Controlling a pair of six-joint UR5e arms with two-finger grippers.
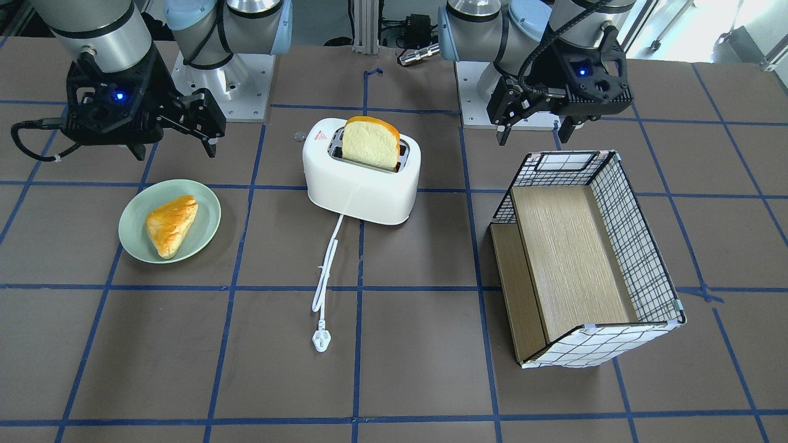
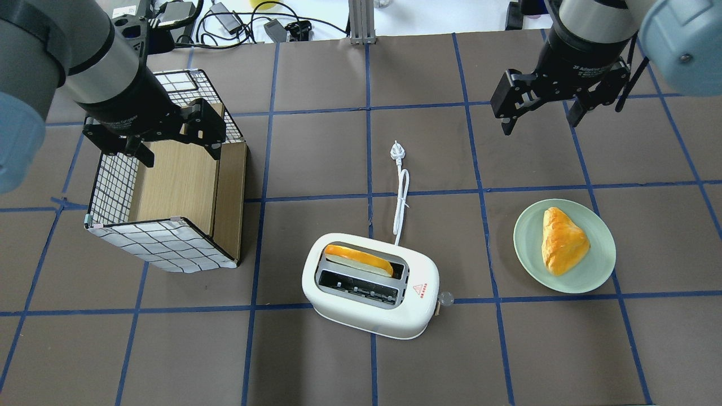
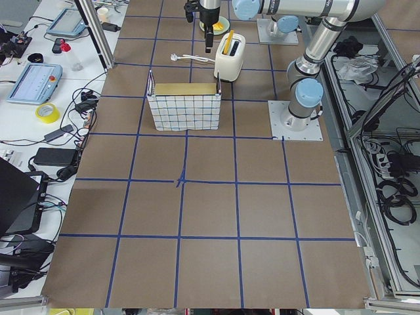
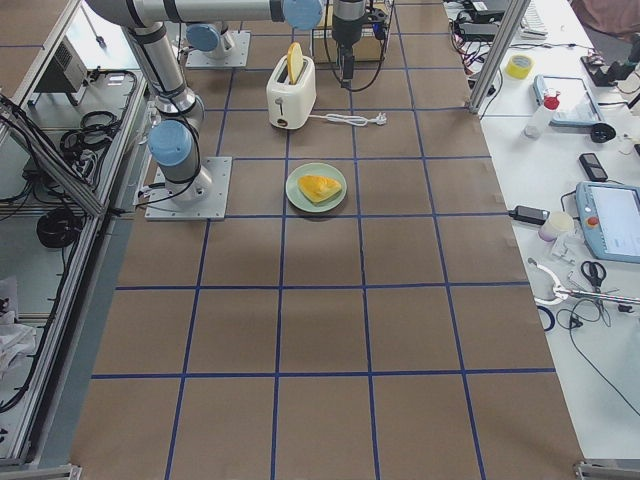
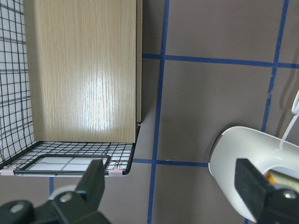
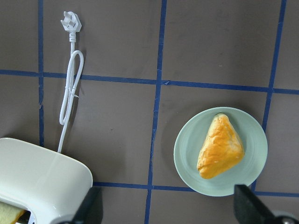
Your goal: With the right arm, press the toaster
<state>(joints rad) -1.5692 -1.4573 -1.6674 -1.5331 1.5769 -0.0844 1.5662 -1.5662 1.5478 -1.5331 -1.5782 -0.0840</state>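
Observation:
The white toaster [image 2: 395,322] stands mid-table with a bread slice [image 2: 358,259] upright in its far slot. Its grey lever knob [image 2: 445,298] sticks out of the end toward the right arm's side. It also shows in the front view [image 1: 363,184] and at the lower left of the right wrist view [image 6: 42,172]. My right gripper [image 2: 538,115] is open and empty. It hangs above the table, well beyond and to the right of the toaster, and also shows in the front view [image 1: 175,144]. My left gripper [image 2: 180,149] is open and empty over the basket.
A green plate [image 2: 598,270] with a golden pastry [image 2: 561,242] sits right of the toaster, below the right gripper. The toaster's white cord [image 2: 400,197] runs away across the table, unplugged. A grid-patterned basket [image 2: 113,186] with a wooden insert stands at the left.

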